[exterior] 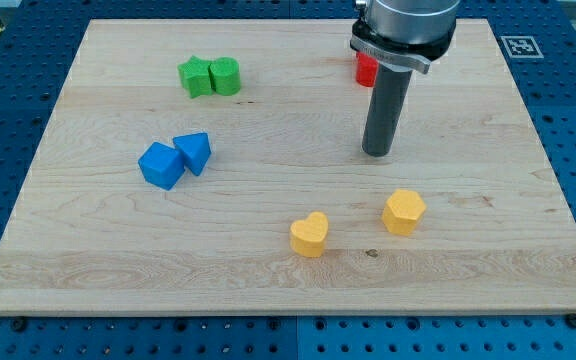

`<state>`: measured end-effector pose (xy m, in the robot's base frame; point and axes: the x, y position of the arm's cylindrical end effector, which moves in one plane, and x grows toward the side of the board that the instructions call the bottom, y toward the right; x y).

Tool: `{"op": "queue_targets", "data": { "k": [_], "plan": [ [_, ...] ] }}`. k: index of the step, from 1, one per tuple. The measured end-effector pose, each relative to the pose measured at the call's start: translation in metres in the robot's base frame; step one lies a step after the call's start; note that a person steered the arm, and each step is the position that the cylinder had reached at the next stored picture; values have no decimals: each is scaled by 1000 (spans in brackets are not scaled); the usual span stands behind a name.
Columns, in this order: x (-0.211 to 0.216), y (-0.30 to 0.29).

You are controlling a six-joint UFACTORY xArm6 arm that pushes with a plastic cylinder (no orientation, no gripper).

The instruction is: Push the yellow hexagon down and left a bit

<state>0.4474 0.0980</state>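
The yellow hexagon (pixel 404 211) lies on the wooden board (pixel 268 280) at the lower right of centre. My tip (pixel 377 153) stands above it and slightly to its left, a short gap away, not touching. A yellow heart (pixel 309 234) lies to the hexagon's left and a little lower.
A blue cube (pixel 161 165) and a blue triangle-like block (pixel 194 152) touch at the view's left. Two green blocks (pixel 210 76) sit together at the upper left. A red block (pixel 366 69) is partly hidden behind the arm at the top.
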Motion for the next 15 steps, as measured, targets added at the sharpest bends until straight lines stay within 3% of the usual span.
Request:
{"op": "queue_targets", "data": {
  "k": [6, 10, 12, 14, 15],
  "plan": [
    [58, 40],
    [81, 35],
    [104, 68],
    [107, -8],
    [107, -8]
  ]
}}
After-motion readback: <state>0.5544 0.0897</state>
